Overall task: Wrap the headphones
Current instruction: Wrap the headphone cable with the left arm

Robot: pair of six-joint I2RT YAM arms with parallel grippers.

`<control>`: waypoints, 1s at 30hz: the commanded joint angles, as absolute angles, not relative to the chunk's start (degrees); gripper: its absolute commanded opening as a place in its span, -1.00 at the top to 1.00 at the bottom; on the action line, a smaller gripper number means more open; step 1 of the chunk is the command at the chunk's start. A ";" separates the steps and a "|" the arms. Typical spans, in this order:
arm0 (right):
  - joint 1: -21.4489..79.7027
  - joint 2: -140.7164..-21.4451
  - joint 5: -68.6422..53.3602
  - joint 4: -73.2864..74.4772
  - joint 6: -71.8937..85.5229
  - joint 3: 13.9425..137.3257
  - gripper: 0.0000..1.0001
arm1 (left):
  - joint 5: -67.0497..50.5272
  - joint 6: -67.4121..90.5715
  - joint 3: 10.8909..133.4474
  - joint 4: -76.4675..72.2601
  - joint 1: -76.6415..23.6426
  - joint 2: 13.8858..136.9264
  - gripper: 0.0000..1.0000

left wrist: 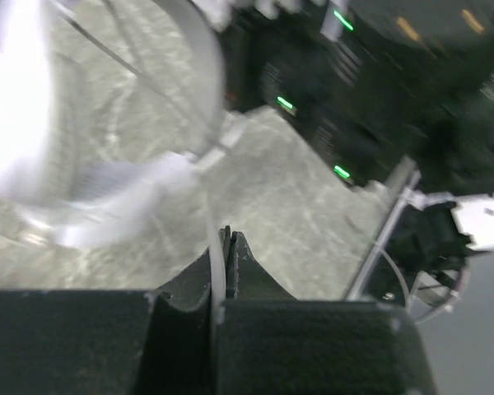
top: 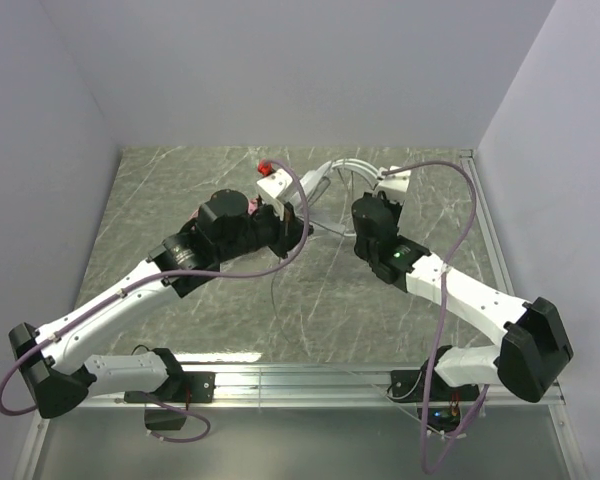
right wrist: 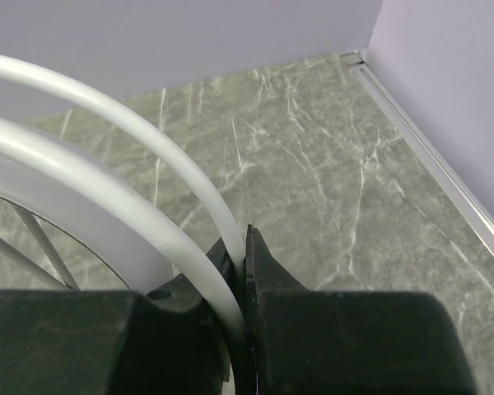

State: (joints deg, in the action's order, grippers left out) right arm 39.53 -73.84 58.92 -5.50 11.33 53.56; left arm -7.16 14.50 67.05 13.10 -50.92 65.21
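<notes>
Left wrist view shows the left gripper [left wrist: 225,240] with its black fingers pressed together on the thin white cable [left wrist: 216,263]. The cable runs straight up from the tips toward the blurred round earcup [left wrist: 33,123] of the white over-ear headphones [top: 335,172]. The right gripper [right wrist: 245,243] is clamped on the headset's slim white plastic headband [right wrist: 107,197], at the far middle of the grey marbled table [right wrist: 337,173]. The headset therefore lies ahead of the left fingers and over toward the right arm, with the cable strung between the two grips. As I judge it, the winding falls to the left arm, which would carry the cable around the band that the right arm holds.
</notes>
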 commanded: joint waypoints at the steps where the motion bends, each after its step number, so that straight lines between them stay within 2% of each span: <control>1: 40.69 -70.67 62.40 -10.11 9.58 51.34 1.00 | -6.33 11.25 72.59 16.16 -48.26 66.35 0.99; 9: 44.64 -65.83 57.85 -1.77 5.20 46.41 1.00 | -3.87 7.04 74.97 18.01 -45.27 67.06 0.99; 16: 53.07 -67.67 58.97 16.22 4.48 48.95 1.00 | -4.22 5.45 76.38 18.19 -44.21 66.62 0.99; 21: 56.07 -72.23 59.23 27.06 10.62 52.82 1.00 | -2.21 4.04 77.96 20.64 -43.95 66.53 0.99; 30: 54.05 -79.01 71.10 45.25 25.22 58.18 1.00 | -5.54 5.10 80.24 24.43 -43.94 66.97 0.99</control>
